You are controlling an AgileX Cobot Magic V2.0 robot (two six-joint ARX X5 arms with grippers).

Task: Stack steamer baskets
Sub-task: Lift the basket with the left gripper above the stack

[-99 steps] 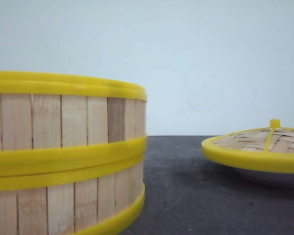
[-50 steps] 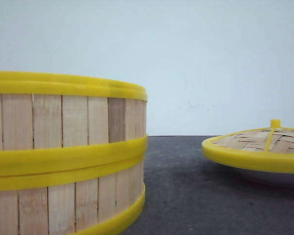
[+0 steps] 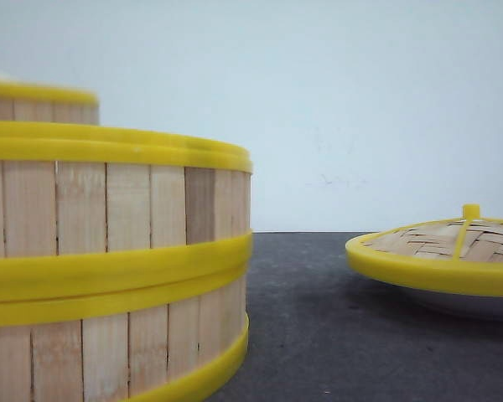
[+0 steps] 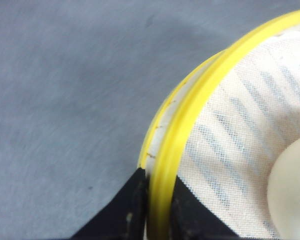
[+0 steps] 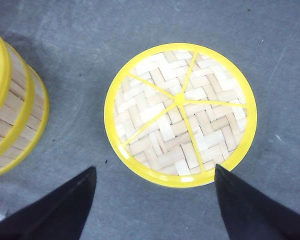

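Gripped a third steamer basket by its yellow rim in the closed left gripper, behind the two stacked baskets at front left, presumably for stacking; kept right gripper wide open, empty, above the lid.

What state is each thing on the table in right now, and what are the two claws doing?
Two stacked steamer baskets: resting on table.
Third steamer basket: held up by its rim.
Left gripper: shut on that rim.
Right gripper: open, above lid.
Lid: sitting on white plate.
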